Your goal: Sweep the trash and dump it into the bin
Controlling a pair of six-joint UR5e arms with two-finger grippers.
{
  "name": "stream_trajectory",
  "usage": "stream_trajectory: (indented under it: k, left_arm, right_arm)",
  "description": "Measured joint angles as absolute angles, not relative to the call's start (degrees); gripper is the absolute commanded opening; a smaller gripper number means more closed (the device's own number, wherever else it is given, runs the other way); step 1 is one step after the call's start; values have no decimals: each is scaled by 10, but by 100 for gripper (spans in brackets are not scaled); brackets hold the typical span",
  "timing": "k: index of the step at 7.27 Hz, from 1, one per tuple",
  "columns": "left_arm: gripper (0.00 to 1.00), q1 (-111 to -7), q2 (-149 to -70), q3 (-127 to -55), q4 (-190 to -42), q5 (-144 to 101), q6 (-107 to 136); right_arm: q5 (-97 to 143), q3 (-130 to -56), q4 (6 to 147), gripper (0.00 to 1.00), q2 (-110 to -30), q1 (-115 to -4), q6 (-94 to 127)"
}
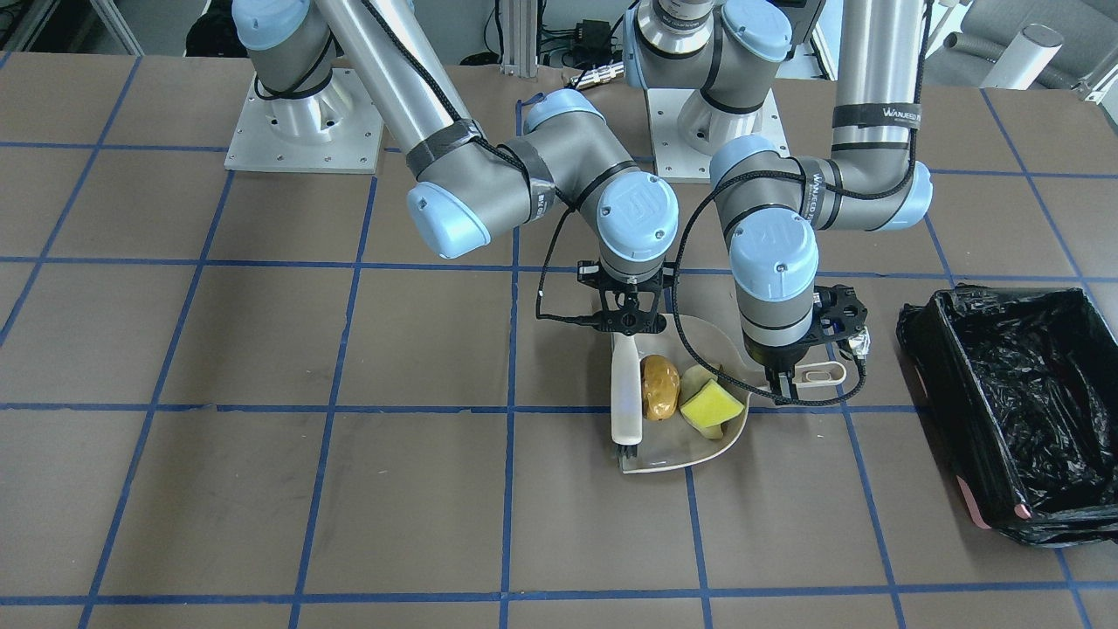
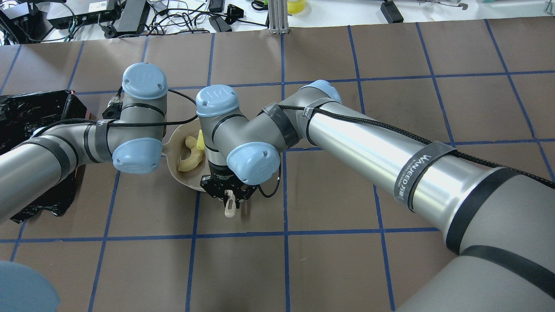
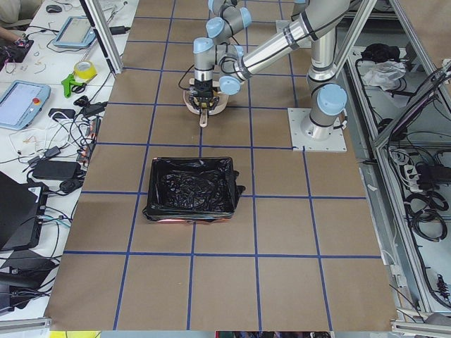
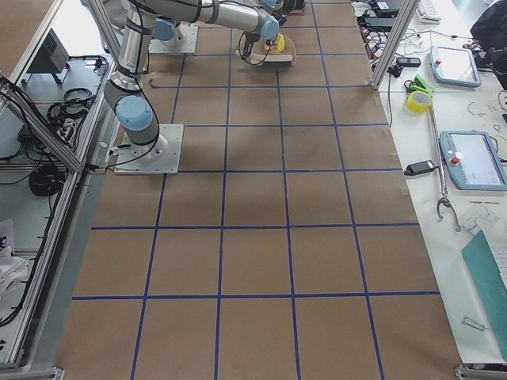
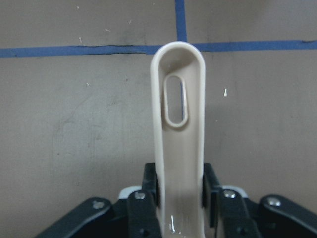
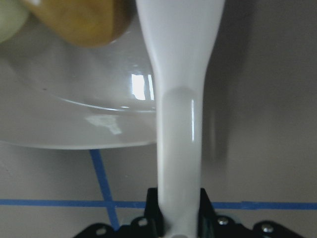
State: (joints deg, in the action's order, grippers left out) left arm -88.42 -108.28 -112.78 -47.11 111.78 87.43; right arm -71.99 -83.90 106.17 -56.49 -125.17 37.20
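The beige dustpan lies on the table with the trash in it: an orange-brown potato lump, a pale crescent slice and a yellow-green sponge block. My left gripper is shut on the dustpan handle. My right gripper is shut on the white brush, which stands at the pan's open edge beside the potato. The bin, lined with a black bag, stands on my left, apart from the pan.
The arms' base plates sit at the table's robot side. Blue tape lines grid the brown table. In the overhead view the bin lies partly under my left arm. Cables and devices lie past the far edge.
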Motion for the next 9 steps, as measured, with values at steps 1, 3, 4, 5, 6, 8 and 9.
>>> stream_trajectory:
  k: [1, 3, 4, 5, 6, 8, 9]
  left_arm:
    - [0, -884, -1083, -1128, -471, 1117, 874]
    - [0, -884, -1083, -1128, -471, 1116, 874]
    - [0, -884, -1083, -1128, -471, 1115, 873]
    - [0, -884, -1083, -1128, -471, 1114, 873]
    - [0, -884, -1083, -1128, -471, 1114, 873]
    - [0, -884, -1083, -1127, -470, 1110, 872]
    - [0, -884, -1081, -1123, -470, 1098, 872]
  right_arm:
    - [-708, -828, 1062, 1, -560, -1253, 371]
    - [-720, -824, 1052, 1, -557, -1254, 365]
    - [-750, -824, 1032, 1, -563, -1252, 362]
    - [-786, -826, 996, 1, -577, -1247, 358]
    - [-824, -827, 960, 1, -593, -1240, 354]
    - [-888, -830, 891, 1, -624, -1201, 329]
    - [-900, -836, 862, 1, -647, -1161, 292]
